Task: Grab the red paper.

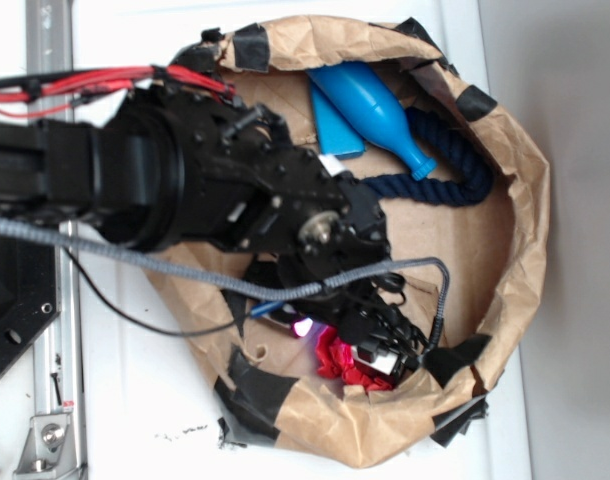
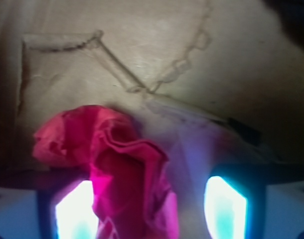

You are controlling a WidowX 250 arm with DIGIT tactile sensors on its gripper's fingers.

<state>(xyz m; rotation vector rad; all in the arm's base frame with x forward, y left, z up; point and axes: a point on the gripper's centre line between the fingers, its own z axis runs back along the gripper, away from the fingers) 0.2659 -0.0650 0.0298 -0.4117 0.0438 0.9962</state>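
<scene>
Crumpled red paper (image 2: 117,164), bright and deeply creased, sits between the spread-apart claw (image 2: 149,209) fingers

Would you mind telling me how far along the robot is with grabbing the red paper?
Done: the gripper is down inside the brown paper nest, right at the red paper. Now: the wrist view shows the wad lying between the two glowing fingers, nearer one of them, with the jaws apart. Left: closing on the wad and lifting it; it is not yet clamped, and it sits on the nest floor.
</scene>
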